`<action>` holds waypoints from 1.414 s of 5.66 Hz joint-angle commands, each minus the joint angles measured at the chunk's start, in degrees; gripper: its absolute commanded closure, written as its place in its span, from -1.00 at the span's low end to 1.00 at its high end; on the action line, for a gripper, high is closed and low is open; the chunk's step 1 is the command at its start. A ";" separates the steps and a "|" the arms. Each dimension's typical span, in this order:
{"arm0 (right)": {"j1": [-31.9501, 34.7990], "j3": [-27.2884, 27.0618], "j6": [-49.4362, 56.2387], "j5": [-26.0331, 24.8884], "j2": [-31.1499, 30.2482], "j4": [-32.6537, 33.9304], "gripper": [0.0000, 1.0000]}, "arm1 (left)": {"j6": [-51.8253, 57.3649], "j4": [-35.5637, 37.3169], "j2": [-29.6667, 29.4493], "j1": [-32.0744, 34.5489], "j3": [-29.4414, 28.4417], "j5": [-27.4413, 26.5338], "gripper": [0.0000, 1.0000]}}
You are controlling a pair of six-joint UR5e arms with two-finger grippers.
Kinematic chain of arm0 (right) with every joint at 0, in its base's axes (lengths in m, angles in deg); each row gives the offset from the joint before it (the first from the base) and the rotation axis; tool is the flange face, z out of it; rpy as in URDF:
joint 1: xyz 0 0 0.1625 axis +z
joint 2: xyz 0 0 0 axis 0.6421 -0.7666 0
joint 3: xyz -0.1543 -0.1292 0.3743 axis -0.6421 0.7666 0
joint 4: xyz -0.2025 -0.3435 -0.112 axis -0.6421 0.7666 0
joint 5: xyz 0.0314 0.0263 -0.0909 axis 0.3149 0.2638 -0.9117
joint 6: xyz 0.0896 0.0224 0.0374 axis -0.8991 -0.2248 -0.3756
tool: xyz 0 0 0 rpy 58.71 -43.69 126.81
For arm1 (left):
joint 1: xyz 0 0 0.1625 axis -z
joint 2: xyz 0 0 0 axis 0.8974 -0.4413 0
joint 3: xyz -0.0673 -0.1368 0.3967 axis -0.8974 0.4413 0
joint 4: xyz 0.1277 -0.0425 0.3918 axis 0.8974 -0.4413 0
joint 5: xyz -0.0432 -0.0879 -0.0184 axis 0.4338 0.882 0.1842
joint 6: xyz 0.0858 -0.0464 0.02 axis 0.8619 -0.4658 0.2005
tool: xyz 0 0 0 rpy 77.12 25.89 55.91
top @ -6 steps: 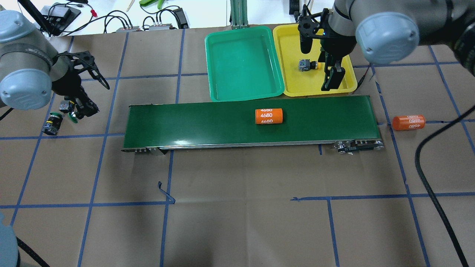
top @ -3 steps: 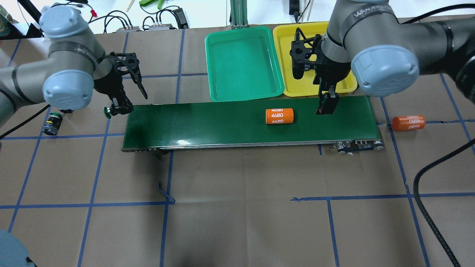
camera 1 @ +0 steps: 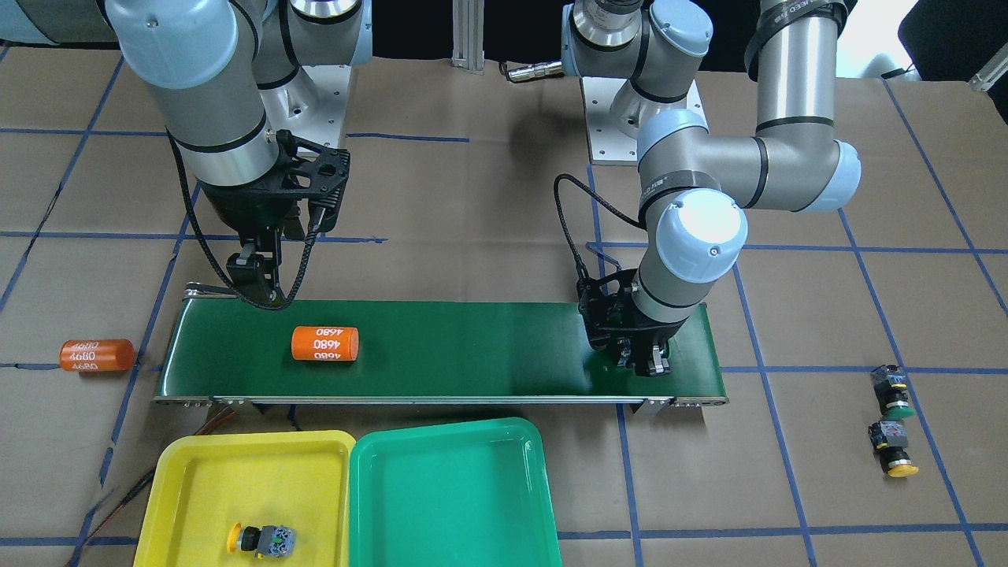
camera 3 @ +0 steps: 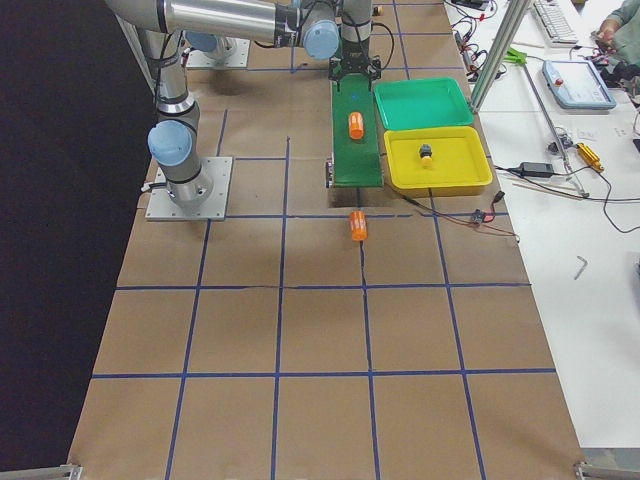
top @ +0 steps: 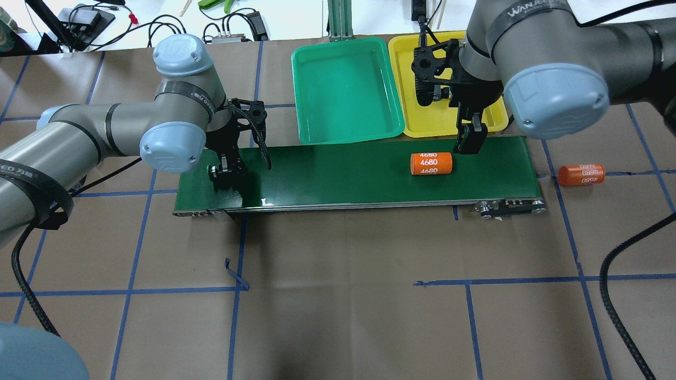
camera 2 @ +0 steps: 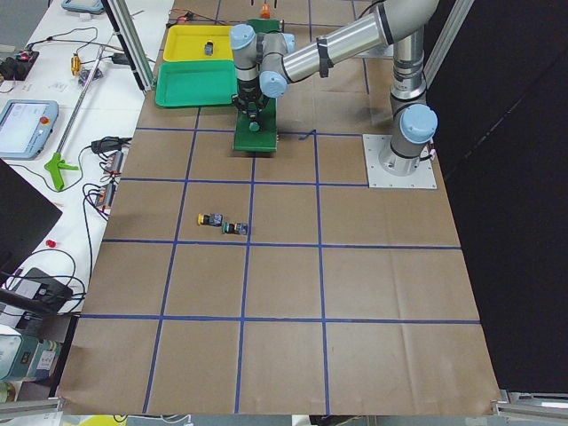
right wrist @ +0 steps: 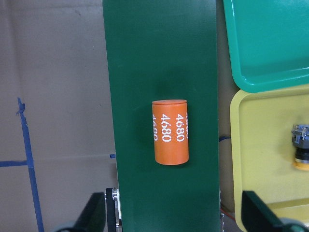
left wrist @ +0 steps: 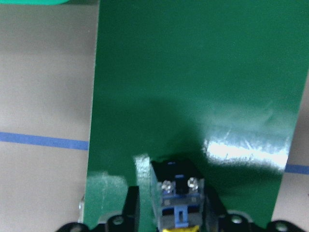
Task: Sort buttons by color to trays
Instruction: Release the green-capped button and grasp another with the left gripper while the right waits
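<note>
Biggest stuff first: a brown worktop with one long conveyor belt across it and two arms, one working each end. The left pincer hangs low over its own end of the belt, letting go of a button. The wrist cam shows the grey screw end between the fingers and the cap is hidden, but the left view shows it's green, and its long axis runs along the belt.

The bit that matters imo: both trays sit side by side along the belt's far edge at the other end. That's well apart from the left pincer and right next to the right pincer, so the right arm is way nearer to them. My guess is the button gets set down on the belt, not carried over. The right pincer is released, fingers spread wide with nothing between them, over the belt edge by the yellow tray.

Counts:
- 2 trays: the green tray holds no button, the yellow one holds 1 yellow button
- 2 cylinders: an orange cylinder lies lengthwise on the belt just beside the right pincer, and a second cylinder is on the worktop past the belt end
- 4 buttons: the one at the left pincer, the trayed one, plus a loose green button and a loose yellow button near each other on the left arm's side
</note>
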 commanded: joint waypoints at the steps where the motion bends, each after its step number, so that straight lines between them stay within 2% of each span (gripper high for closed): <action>1: -0.62 0.16 0.30 0.19 -0.14 -1.97 -1.00 | -1.87 -1.03 2.72 -4.69 -0.63 -0.01 -0.96; 2: -0.62 0.34 0.38 0.37 -0.40 -4.94 -1.00 | -3.10 -1.21 4.30 -13.34 0.24 -0.27 -0.96; 3: -0.01 -0.10 0.04 0.55 -0.49 -4.71 -1.00 | -3.64 -1.04 3.62 -21.43 -0.01 -0.01 -0.96; 4: 0.08 -0.54 -0.31 0.64 0.03 -4.71 -1.00 | -4.42 -0.42 2.75 -26.30 -0.54 0.34 -0.96; 6: 0.34 -1.50 -0.41 0.72 1.43 -4.45 -1.00 | -8.52 5.69 -4.09 -36.32 -0.98 0.43 -0.96; 7: 0.34 -1.51 -0.32 0.64 1.44 -4.36 -1.00 | -16.13 6.34 -6.38 -36.98 -3.51 0.25 -0.96; 8: 0.34 -1.51 -0.32 0.64 1.44 -4.27 -1.00 | -19.34 6.26 -9.62 -37.33 -7.80 -0.10 -0.95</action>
